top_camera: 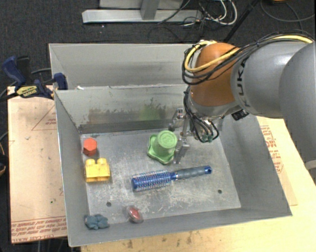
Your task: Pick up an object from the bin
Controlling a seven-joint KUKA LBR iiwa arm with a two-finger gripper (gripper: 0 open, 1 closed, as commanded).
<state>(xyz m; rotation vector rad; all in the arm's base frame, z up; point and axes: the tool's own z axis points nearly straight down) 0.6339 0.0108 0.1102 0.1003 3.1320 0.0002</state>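
My gripper (pixel 179 149) hangs low in the middle of the bin, under the orange wrist cover. Its tip is at the right edge of a green cup-like thing (pixel 161 147) that stands upside down, and I cannot tell whether they touch. Just in front of both lies a blue hairbrush (pixel 168 178), its bristled head to the left and its handle pointing right.
Along the bin's left side stand a small orange-red block (pixel 89 146) and a yellow toy brick (pixel 97 170). Near the front wall lie a blue-grey lump (pixel 96 221) and a reddish pebble (pixel 134 214). The arm comes in over the bin's right rim.
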